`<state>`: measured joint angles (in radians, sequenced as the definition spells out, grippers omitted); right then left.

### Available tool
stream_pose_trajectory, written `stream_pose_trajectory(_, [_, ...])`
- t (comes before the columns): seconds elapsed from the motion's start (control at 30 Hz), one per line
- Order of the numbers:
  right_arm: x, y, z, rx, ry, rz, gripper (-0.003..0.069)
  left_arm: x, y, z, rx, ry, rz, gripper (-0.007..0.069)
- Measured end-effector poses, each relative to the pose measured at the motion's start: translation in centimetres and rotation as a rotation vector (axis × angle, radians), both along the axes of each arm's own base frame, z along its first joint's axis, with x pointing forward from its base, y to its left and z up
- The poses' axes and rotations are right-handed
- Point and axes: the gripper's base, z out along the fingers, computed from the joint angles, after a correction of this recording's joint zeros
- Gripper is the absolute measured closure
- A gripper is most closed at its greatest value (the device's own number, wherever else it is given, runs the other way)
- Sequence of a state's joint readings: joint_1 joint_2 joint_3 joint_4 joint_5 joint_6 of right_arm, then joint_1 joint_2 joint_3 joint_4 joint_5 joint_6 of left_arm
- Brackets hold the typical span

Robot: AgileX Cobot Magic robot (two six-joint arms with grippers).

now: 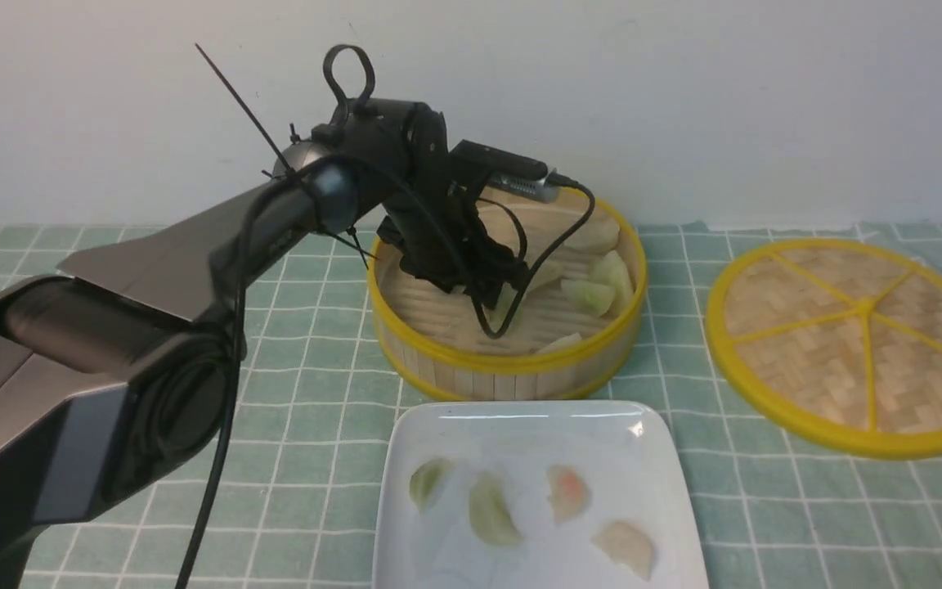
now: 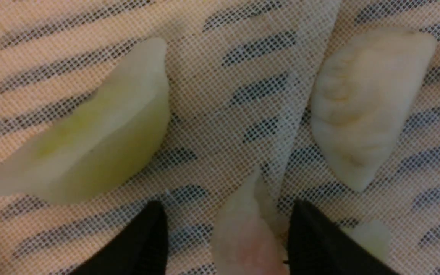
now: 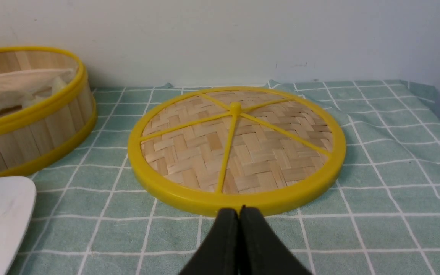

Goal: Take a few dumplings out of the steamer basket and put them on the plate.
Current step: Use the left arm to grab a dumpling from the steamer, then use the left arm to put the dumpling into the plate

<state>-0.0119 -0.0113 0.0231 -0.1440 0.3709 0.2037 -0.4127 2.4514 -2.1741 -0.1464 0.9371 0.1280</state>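
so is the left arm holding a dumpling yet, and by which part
Nothing held yet: the left gripper has its jaws open either side of a pinkish dumpling in the steamer basket, with a gap on one side. The right gripper is shut, empty.

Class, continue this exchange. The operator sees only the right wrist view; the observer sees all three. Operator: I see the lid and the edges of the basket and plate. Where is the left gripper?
Observer: The left gripper is down inside the steamer basket, jaws open either side of a pinkish dumpling.
Operator: How many are on the plate?
Observer: Four dumplings lie on the plate: two greenish, one pink-centred, one whitish.
Operator: Any left in the basket?
Observer: Yes, a pale green dumpling and a whitish one lie near the gripper.
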Motion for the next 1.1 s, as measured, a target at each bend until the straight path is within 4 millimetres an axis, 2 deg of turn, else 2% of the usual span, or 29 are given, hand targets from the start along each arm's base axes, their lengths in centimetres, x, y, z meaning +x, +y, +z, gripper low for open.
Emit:
stream_pose_trajectory(0.03, [0.0, 0.0, 0.0, 0.000, 0.000, 0.000, 0.0673, 0.0, 0.0, 0.0, -0.001, -0.001, 0.001, 0.0266])
stream_pose_trajectory(0.1, [0.0, 0.0, 0.0, 0.000, 0.000, 0.000, 0.0673, 0.0, 0.0, 0.1, -0.008, 0.008, 0.009, 0.0398])
stream_pose_trajectory(0.17, [0.0, 0.0, 0.0, 0.000, 0.000, 0.000, 0.0673, -0.2, 0.0, 0.4, -0.003, 0.036, 0.008, 0.0436])
stream_pose_trajectory(0.3, [0.0, 0.0, 0.0, 0.000, 0.000, 0.000, 0.0673, -0.7, 0.1, 1.5, 0.021, 0.099, -0.007, 0.0433])
stream_pose_trajectory(0.37, [0.0, 0.0, 0.0, 0.000, 0.000, 0.000, 0.0673, -1.3, 0.2, 4.5, 0.022, 0.101, -0.023, 0.0433])
stream_pose_trajectory(0.4, [0.0, 0.0, 0.0, 0.000, 0.000, 0.000, 0.0673, -1.3, 0.3, 4.9, 0.020, 0.097, -0.023, 0.0433])
stream_pose_trajectory(0.43, [0.0, 0.0, 0.0, 0.000, 0.000, 0.000, 0.0673, -1.5, 0.3, 7.6, 0.000, 0.046, -0.030, 0.0432])
stream_pose_trajectory(0.47, [0.0, 0.0, 0.0, 0.000, 0.000, 0.000, 0.0673, -1.8, 0.4, 9.0, -0.012, 0.016, -0.031, 0.0432])
stream_pose_trajectory(0.5, [0.0, 0.0, 0.0, 0.000, 0.000, 0.000, 0.0673, -2.3, 0.6, 11.5, -0.033, -0.033, -0.033, 0.0432])
stream_pose_trajectory(0.53, [0.0, 0.0, 0.0, 0.000, 0.000, 0.000, 0.0673, -2.6, 0.8, 12.6, -0.045, -0.055, -0.036, 0.0432])
stream_pose_trajectory(0.67, [0.0, 0.0, 0.0, 0.000, 0.000, 0.000, 0.0673, -5.8, 1.8, 19.0, -0.103, -0.140, -0.045, 0.0432])
stream_pose_trajectory(0.73, [0.0, 0.0, 0.0, 0.000, 0.000, 0.000, 0.0673, -8.3, 2.1, 20.5, -0.101, -0.129, -0.061, 0.0432])
stream_pose_trajectory(0.77, [0.0, 0.0, 0.0, 0.000, 0.000, 0.000, 0.0673, -9.6, 2.1, 20.6, -0.093, -0.107, -0.073, 0.0432])
stream_pose_trajectory(0.8, [0.0, 0.0, 0.0, 0.000, 0.000, 0.000, 0.0673, -9.8, 2.2, 20.6, -0.090, -0.101, -0.074, 0.0432])
stream_pose_trajectory(0.87, [0.0, 0.0, 0.0, 0.000, 0.000, 0.000, 0.0673, -12.9, 1.6, 19.2, -0.052, -0.016, -0.119, 0.0432])
stream_pose_trajectory(0.97, [0.0, 0.0, 0.0, 0.000, 0.000, 0.000, 0.0673, -15.8, 0.4, 15.5, 0.016, 0.112, -0.202, 0.0432])
stream_pose_trajectory(1.03, [0.0, 0.0, 0.0, 0.000, 0.000, 0.000, 0.0673, -16.8, -0.7, 12.6, 0.050, 0.170, -0.240, 0.0432])
stream_pose_trajectory(1.07, [0.0, 0.0, 0.0, 0.000, 0.000, 0.000, 0.0673, -16.8, -0.7, 12.3, 0.052, 0.175, -0.239, 0.0432])
stream_pose_trajectory(1.1, [0.0, 0.0, 0.0, 0.000, 0.000, 0.000, 0.0673, -17.3, -1.6, 10.2, 0.074, 0.209, -0.262, 0.0432])
